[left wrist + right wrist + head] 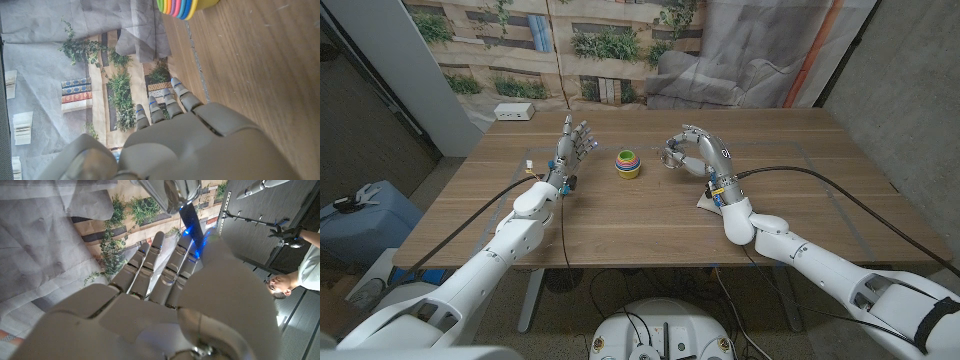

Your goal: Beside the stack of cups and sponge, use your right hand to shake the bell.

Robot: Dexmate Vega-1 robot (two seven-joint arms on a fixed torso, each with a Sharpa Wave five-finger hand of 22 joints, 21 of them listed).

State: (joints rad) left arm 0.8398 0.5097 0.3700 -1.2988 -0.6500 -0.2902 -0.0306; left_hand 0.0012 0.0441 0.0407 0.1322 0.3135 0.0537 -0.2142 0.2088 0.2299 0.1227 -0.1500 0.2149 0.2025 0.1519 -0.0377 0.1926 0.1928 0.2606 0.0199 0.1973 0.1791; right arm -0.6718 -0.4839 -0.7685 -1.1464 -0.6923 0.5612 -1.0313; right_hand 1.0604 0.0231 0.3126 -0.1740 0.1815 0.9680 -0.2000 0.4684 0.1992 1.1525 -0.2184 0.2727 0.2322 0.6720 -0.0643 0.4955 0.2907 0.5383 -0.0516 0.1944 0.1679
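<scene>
One stack of cups (628, 163), one bell (672, 155), two hands.

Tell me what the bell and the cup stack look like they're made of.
The bell, held in the right hand, looks like polished metal: silvery, mirror-like reflections, on a dark handle. The stack of cups looks like glossy plastic, judging by its bright rainbow rims, though that is less certain.

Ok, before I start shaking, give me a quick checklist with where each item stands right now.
1. Right hand grips the bell: ok, fingers curled around it.
2. Bell lifted off the table: ok, the right wrist view shows it in the air.
3. Stack of cups clear of the bell: ok, a gap shows.
4. Left hand out of the way: ok, open, left of the cups.
5. Sponge position: on the table, under the right wrist.
</scene>
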